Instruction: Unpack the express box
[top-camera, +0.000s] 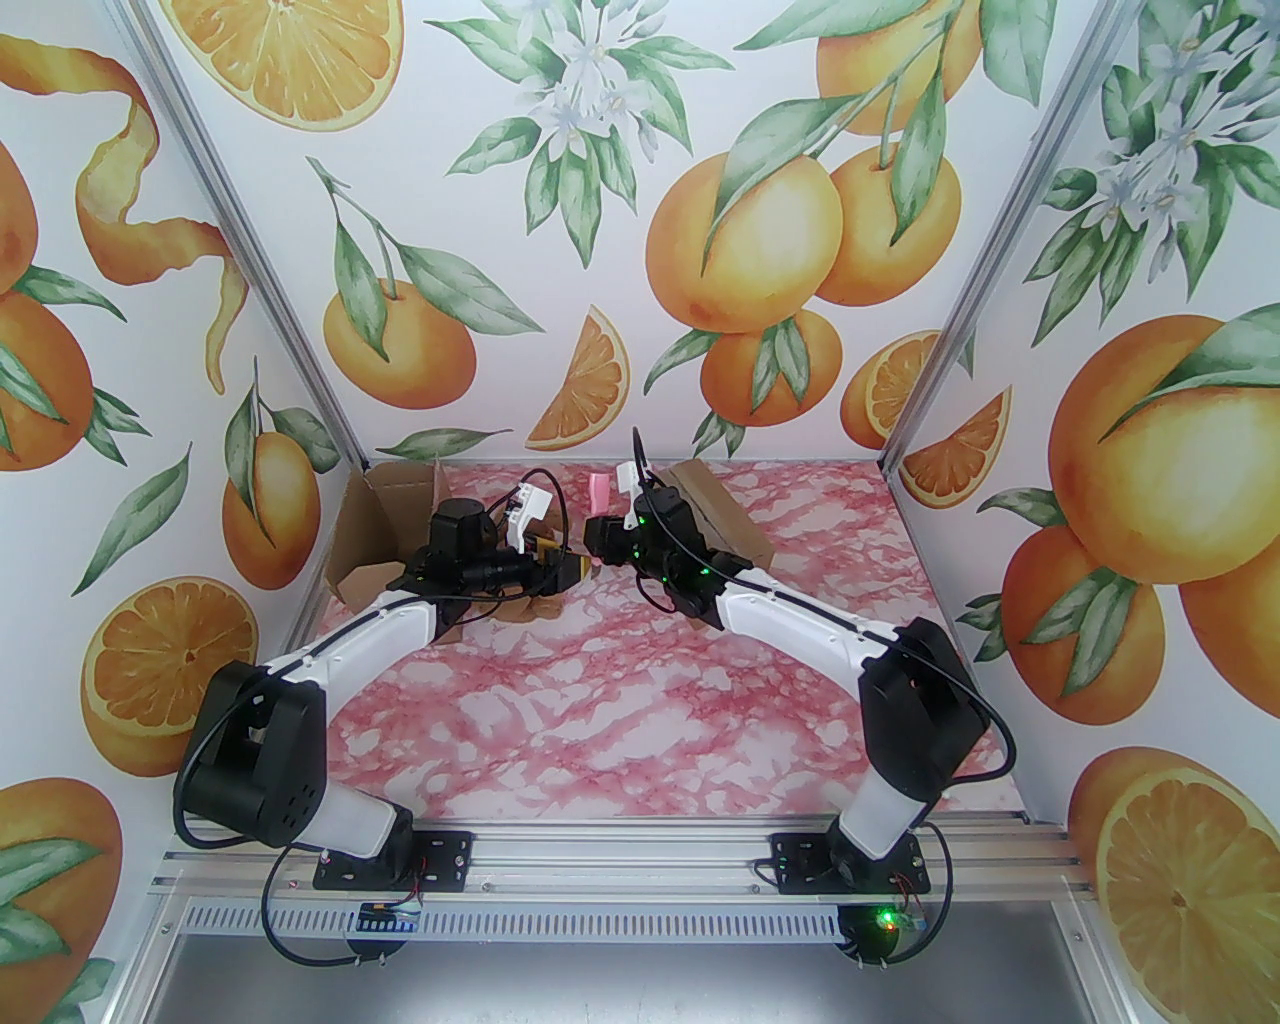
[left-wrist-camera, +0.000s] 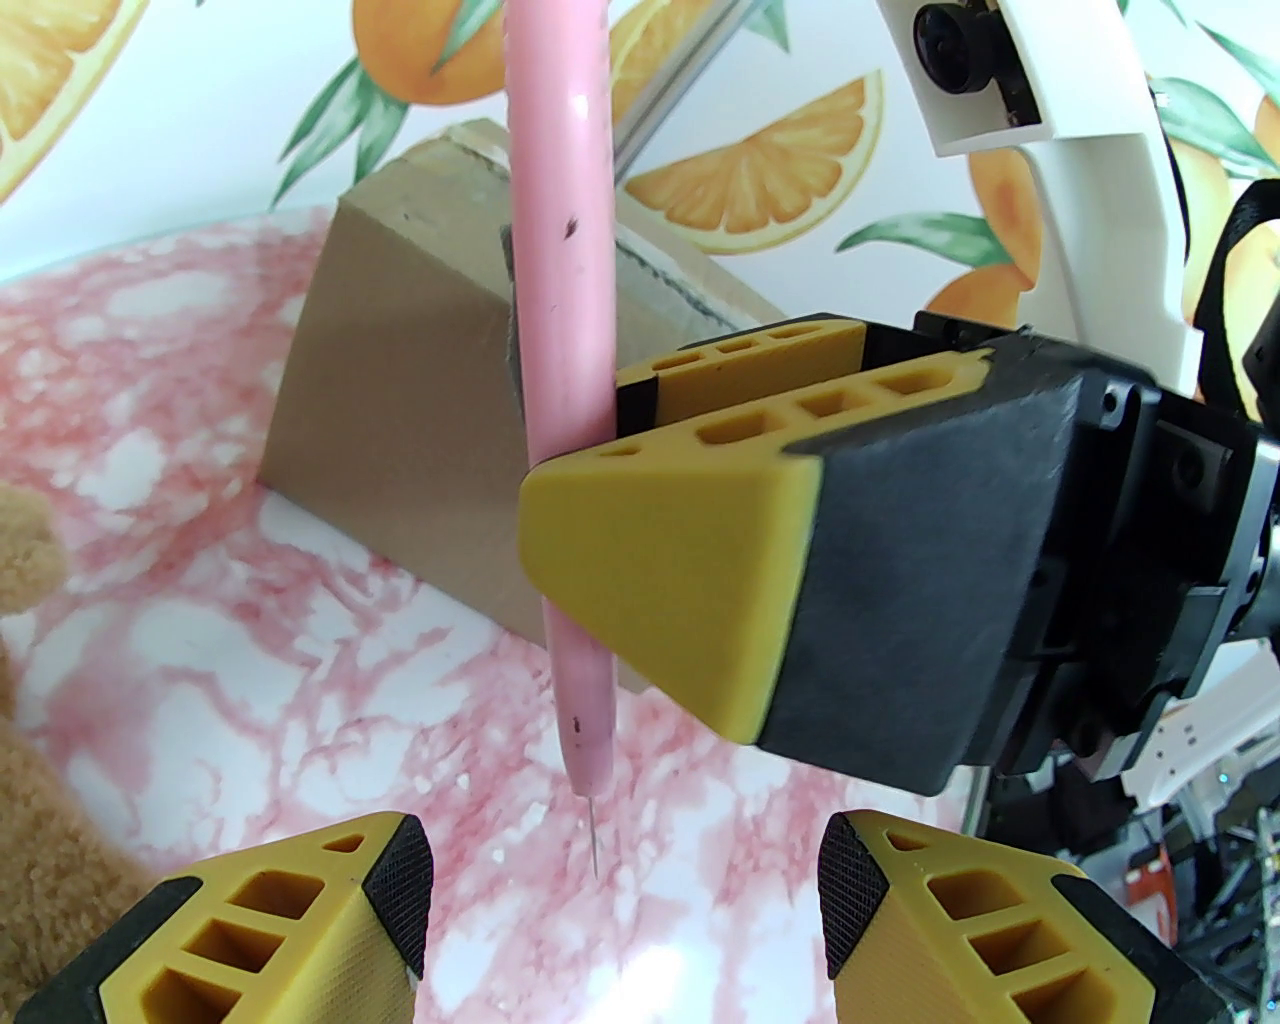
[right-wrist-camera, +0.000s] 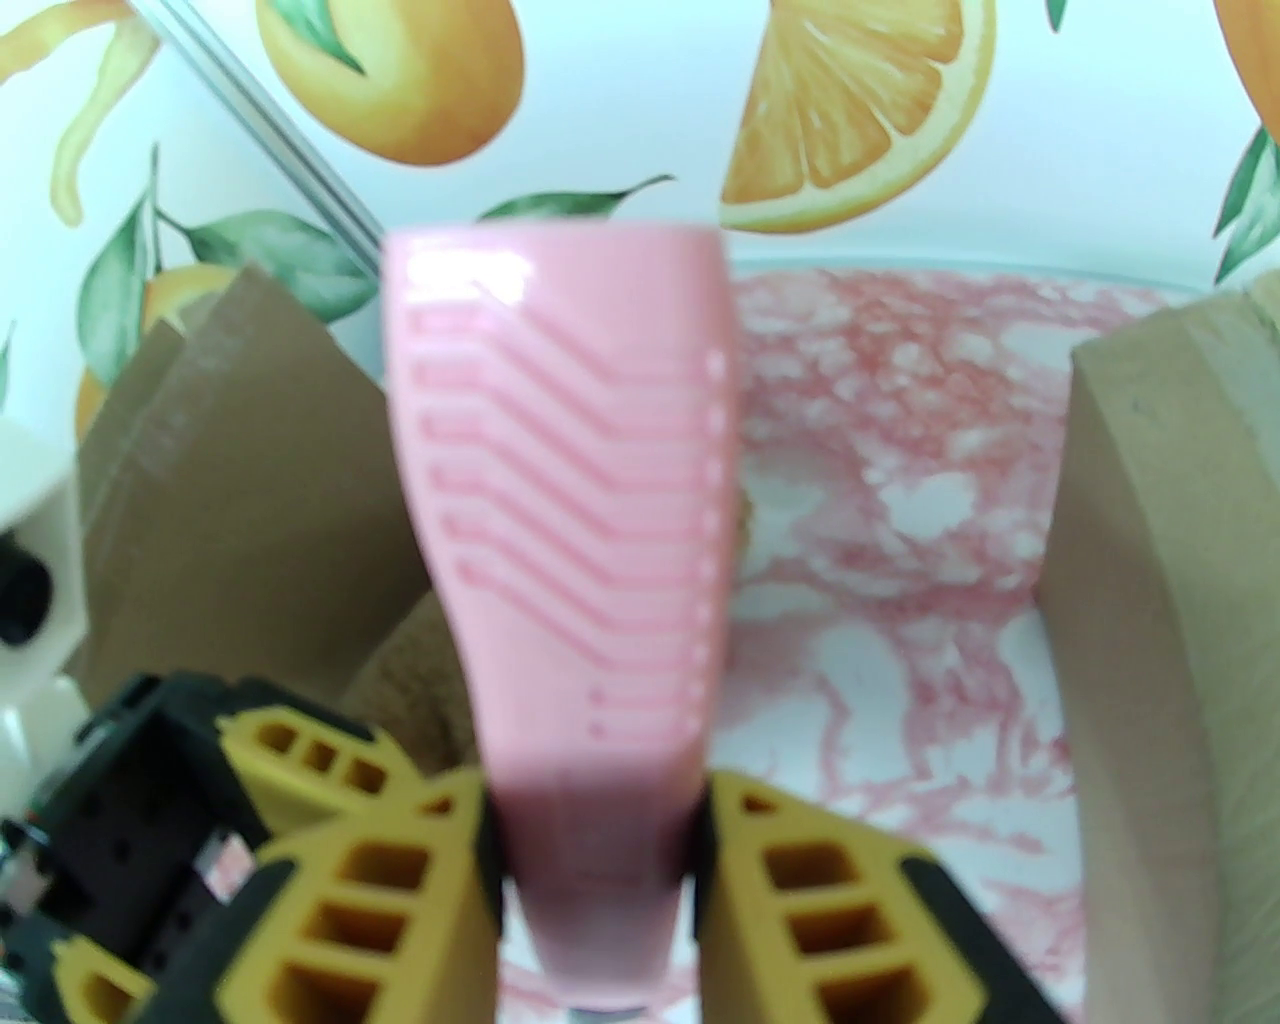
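Right gripper clamped on pink cutter, blade down; left gripper apart beneath. I worry blade nicks its pads if either arm drifts.

my overhead camera sits high behind the arm bases and looks down and forward over the marbled table, far enough back to take in both arms and the back wall. my left wrist camera looks out past the left gripper, close on the right gripper and the pink tool, seen side-on. my right wrist camera looks up along that tool toward the back wall, so near it blurs. both wrist views share the closed box.
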